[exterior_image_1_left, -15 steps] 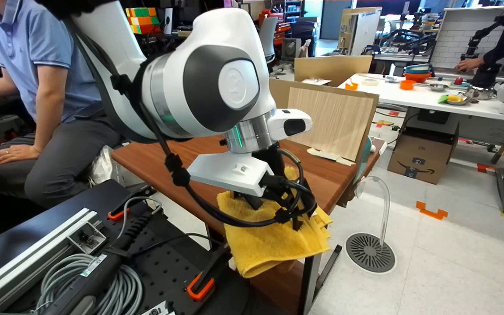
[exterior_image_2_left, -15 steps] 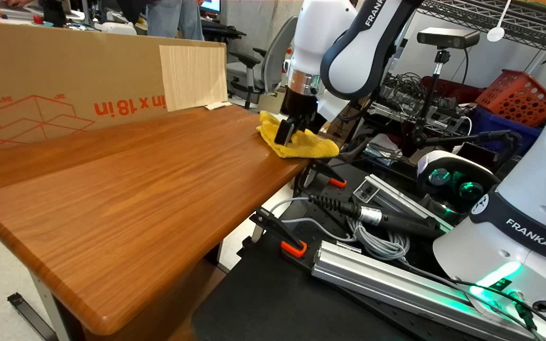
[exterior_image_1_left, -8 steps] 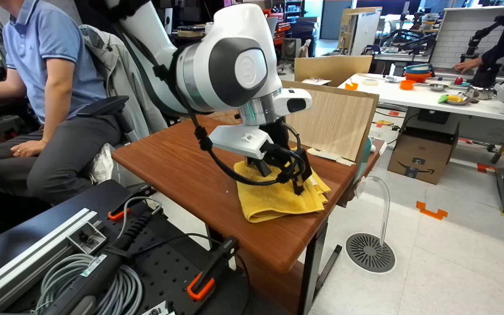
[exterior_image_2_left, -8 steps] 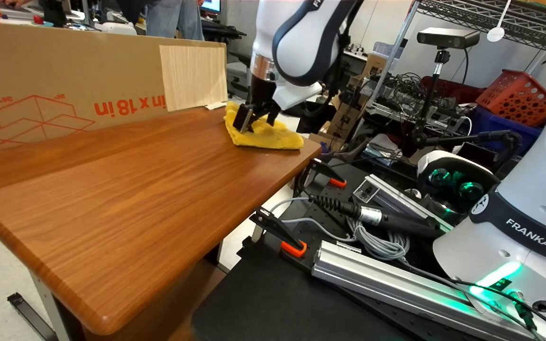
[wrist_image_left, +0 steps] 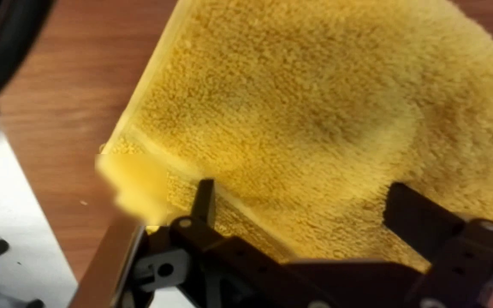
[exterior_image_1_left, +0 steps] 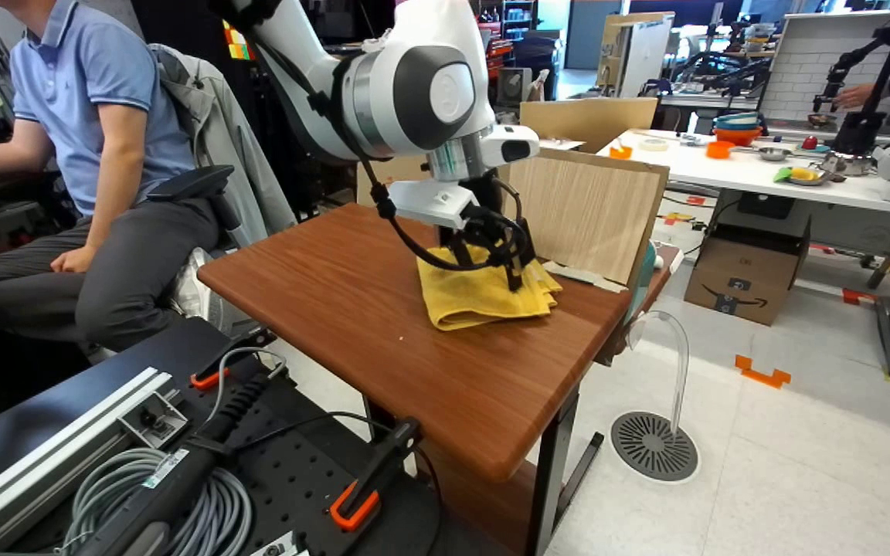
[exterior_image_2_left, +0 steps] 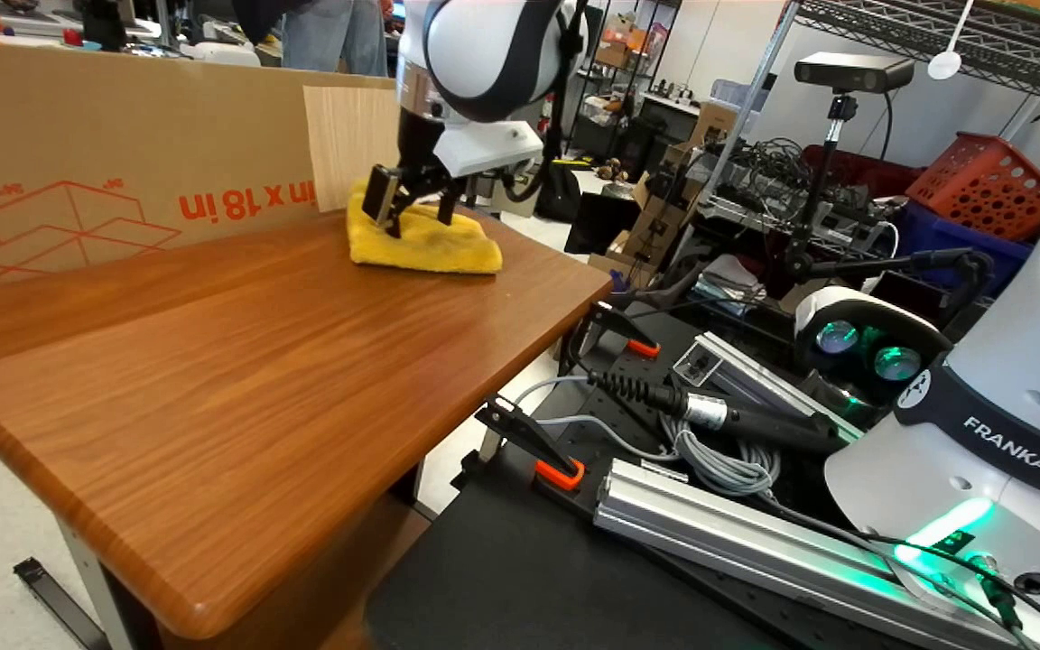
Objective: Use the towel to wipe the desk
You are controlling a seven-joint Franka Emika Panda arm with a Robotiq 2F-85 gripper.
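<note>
Folded towel (exterior_image_1_left: 476, 300) lying on the far right of the counter (exterior_image_1_left: 337, 293), in an exterior view, near the board (exterior_image_1_left: 584, 216); the tool (wrist_image_left: 301, 185) stands over it with fingers (wrist_image_left: 422, 222) spread wide, seemingly pinning rather than pinching it. Should downward pressure slacken, the towel would probably slip from beneath the fingers; pushed against the board, it could instead crumple, leaving strips unwiped.

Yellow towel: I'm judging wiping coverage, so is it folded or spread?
Folded: in an exterior view, the yellow towel shows a rounded fold at its near edge and stacked layers.
</note>
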